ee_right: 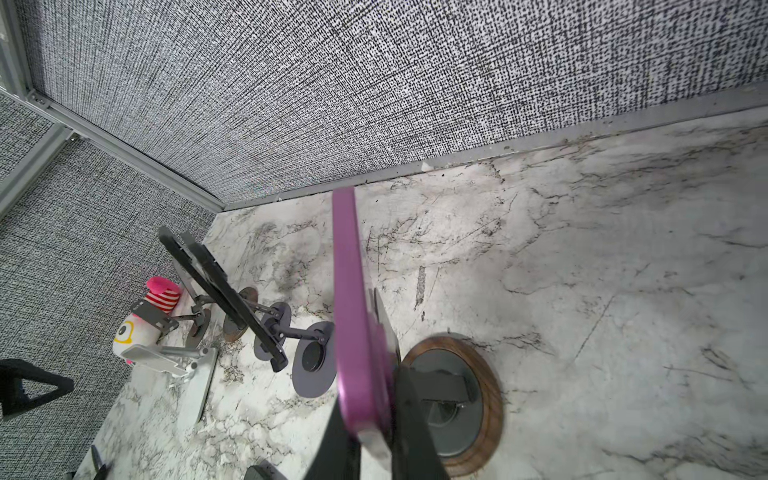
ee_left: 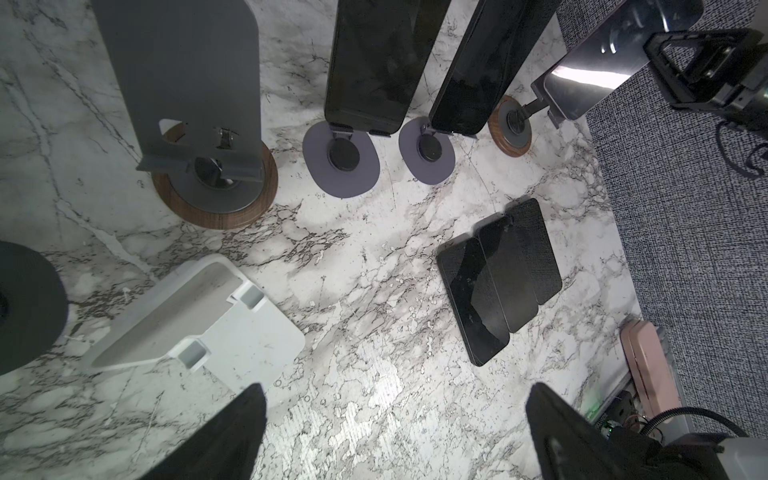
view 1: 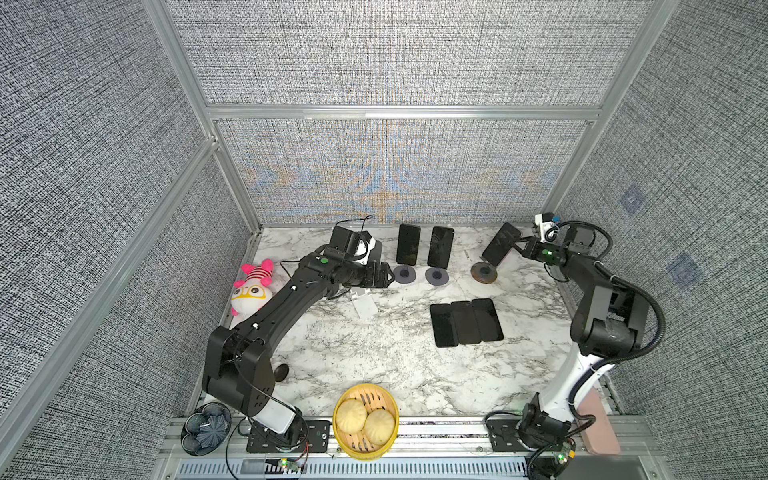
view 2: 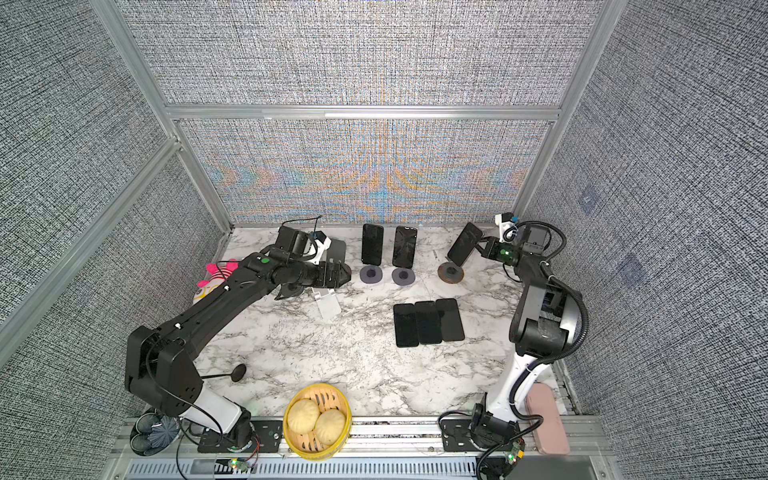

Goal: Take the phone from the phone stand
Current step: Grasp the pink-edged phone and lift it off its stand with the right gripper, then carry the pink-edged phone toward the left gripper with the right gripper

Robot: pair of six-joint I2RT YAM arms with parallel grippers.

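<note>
The purple-backed phone with a dark glass screen (view 1: pixel 501 243) is leaned back on the grey metal stand with a wood-ringed round base (view 1: pixel 484 273), at the right end of the row along the back of the white marble table (view 1: pixel 374 365). It is pinched front and back, near one long edge, by the right jaws. That hold is judged to suit lifting it up over the cradle's lip rather than dragging it. It is not yet seen clear of the stand. The left jaws are spread wide and empty near the bare white plastic stand (view 1: pixel 365 306), well apart from the grip. Three black phones (view 1: pixel 465 322) are laid flat side by side on the table nearby, presumably as a set-down place.
</note>
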